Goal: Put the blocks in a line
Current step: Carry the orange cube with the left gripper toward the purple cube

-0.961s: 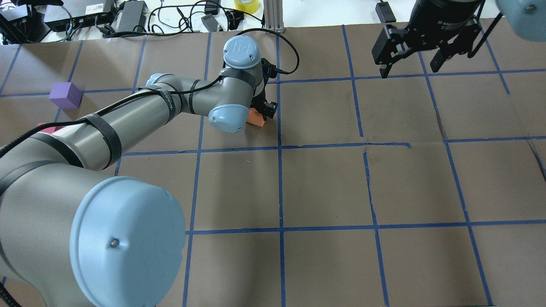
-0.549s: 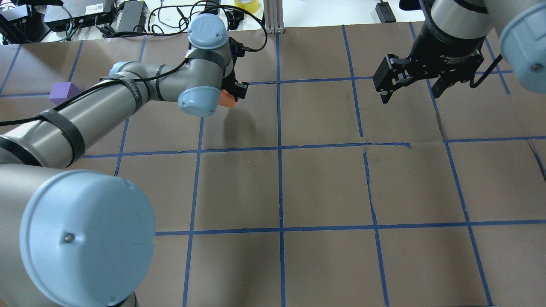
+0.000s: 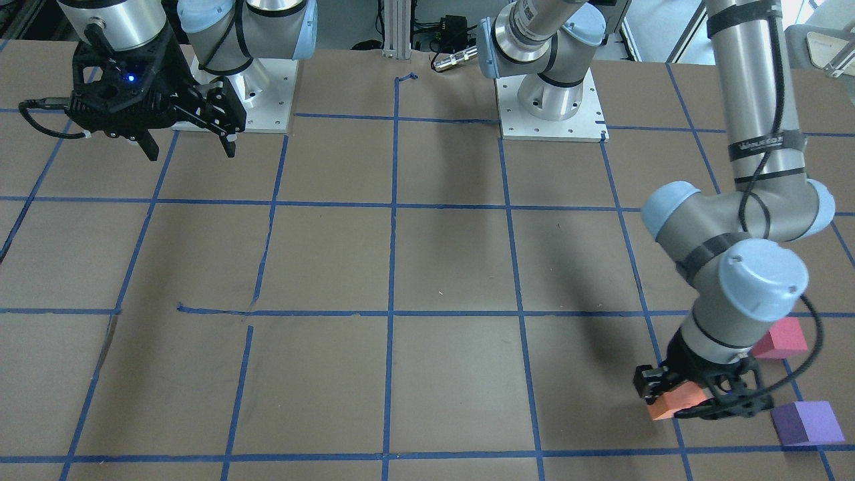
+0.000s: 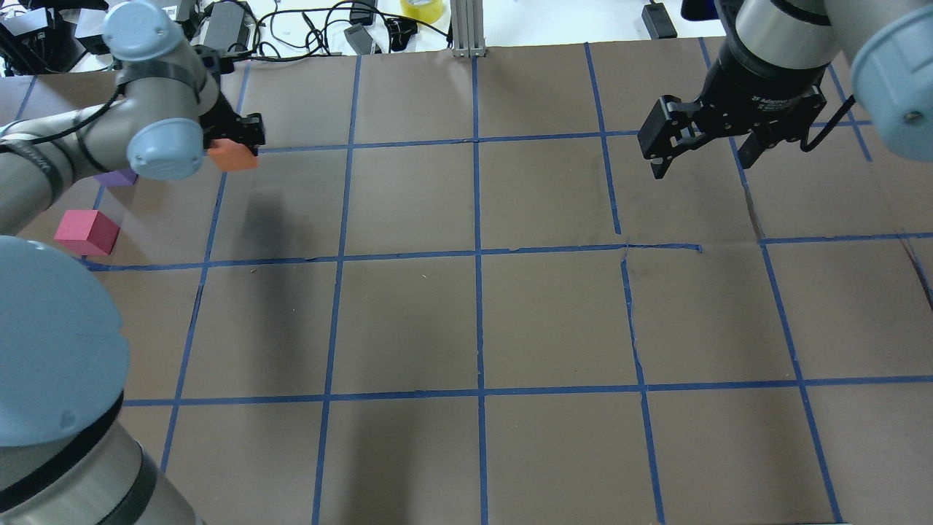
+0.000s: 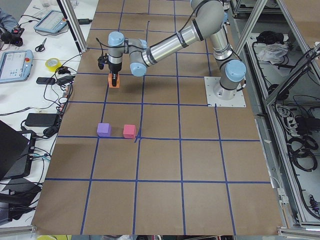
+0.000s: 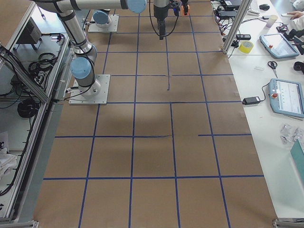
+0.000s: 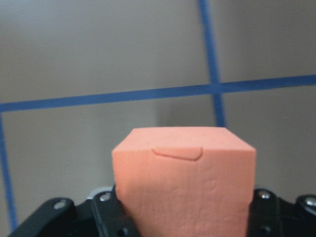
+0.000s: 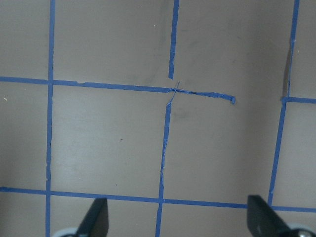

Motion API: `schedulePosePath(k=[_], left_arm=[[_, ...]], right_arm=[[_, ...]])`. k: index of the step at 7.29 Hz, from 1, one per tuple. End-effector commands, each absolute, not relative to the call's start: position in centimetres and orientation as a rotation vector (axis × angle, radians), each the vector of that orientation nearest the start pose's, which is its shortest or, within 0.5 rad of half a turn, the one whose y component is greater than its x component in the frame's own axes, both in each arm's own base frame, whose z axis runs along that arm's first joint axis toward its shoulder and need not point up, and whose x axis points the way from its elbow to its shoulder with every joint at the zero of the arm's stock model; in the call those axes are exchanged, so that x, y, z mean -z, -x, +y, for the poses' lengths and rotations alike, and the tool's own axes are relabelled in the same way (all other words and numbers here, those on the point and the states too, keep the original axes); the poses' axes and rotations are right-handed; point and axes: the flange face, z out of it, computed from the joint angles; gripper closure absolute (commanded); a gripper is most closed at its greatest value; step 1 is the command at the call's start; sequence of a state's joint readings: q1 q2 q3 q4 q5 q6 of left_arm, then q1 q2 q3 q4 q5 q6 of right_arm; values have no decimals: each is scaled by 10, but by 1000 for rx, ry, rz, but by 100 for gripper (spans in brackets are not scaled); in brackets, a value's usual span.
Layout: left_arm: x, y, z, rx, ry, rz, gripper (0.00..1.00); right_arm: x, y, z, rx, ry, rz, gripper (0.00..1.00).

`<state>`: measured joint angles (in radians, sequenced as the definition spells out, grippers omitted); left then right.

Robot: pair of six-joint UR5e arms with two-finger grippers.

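Left gripper (image 3: 682,399) clamped on orange block (image 7: 185,182), right gripper (image 4: 703,159) wide open, holding nothing, above taped table (image 4: 547,313)

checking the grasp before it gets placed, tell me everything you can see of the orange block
The orange block is a small matte, foam-like cube, salmon-orange, with a shallow curved dent in one face. It is clamped roughly level between the fingers of the left gripper. It seems raised off the brown paper table, as its shadow falls apart from it. It is at the robot's far left, apart from the purple block and pink block.
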<state>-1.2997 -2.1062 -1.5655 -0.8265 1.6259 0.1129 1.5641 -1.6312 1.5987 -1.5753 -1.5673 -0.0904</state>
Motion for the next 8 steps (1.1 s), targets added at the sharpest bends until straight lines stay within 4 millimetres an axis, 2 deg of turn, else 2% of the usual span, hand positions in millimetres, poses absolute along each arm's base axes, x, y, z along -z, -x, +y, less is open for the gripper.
schedulePosePath(k=[1, 2, 3, 4, 5, 6, 8], left_arm=[[-255, -172, -660, 232, 324, 3037, 65], [-258, -215, -652, 245, 344, 3059, 66], [-257, -244, -653, 245, 290, 3096, 66], [-263, -257, -661, 256, 175, 3094, 66], [-260, -275, -664, 251, 195, 3092, 67], [-251, -284, -664, 238, 213, 3098, 70], [-248, -291, -670, 239, 215, 3094, 71]], right_arm=[[-501, -130, -472, 51, 130, 3137, 0], [-501, -129, -474, 60, 133, 3143, 0], [-503, -129, -475, 88, 137, 3149, 0], [-503, -129, -476, 93, 135, 3150, 0], [-503, -129, -476, 93, 135, 3150, 0], [-502, -129, -476, 94, 133, 3148, 0], [-505, -129, -478, 125, 128, 3148, 0]])
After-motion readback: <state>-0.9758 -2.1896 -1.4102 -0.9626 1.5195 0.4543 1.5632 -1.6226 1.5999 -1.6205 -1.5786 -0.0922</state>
